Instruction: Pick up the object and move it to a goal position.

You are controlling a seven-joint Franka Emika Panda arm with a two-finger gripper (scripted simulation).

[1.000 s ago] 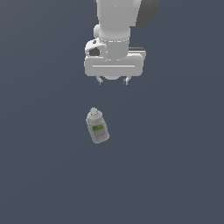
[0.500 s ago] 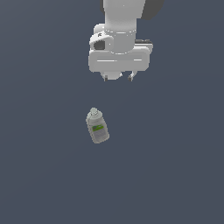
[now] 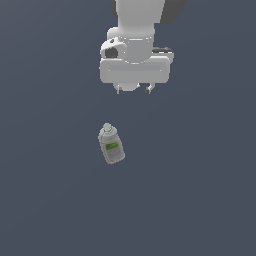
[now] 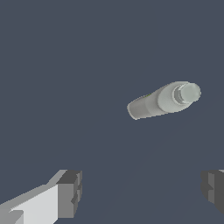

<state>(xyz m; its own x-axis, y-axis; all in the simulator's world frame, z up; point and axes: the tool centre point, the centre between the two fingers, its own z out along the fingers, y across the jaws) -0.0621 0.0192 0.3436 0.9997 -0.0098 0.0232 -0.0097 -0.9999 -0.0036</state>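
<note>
Step in hand, as judged: approach before grasp; nothing held.

Bottle [image 3: 111, 144] stood upright on grey tabletop [image 3: 45, 200], just left of frame centre in exterior view, cap toward 11 o'clock, green label facing camera.

Gripper [image 3: 134, 91] hung above, at about 1 o'clock from bottle, well apart, jaws spread wide and empty. In wrist view, bottle [image 4: 164, 100] sat outside gap between fingers [image 4: 70, 193].

Next move likely called for: shift over bottle, turn jaws across narrow body, descend.

The bottle [image 3: 111, 144] stands upright on the floor [image 3: 200, 190], apart from the hand [image 3: 134, 91] above it.
</note>
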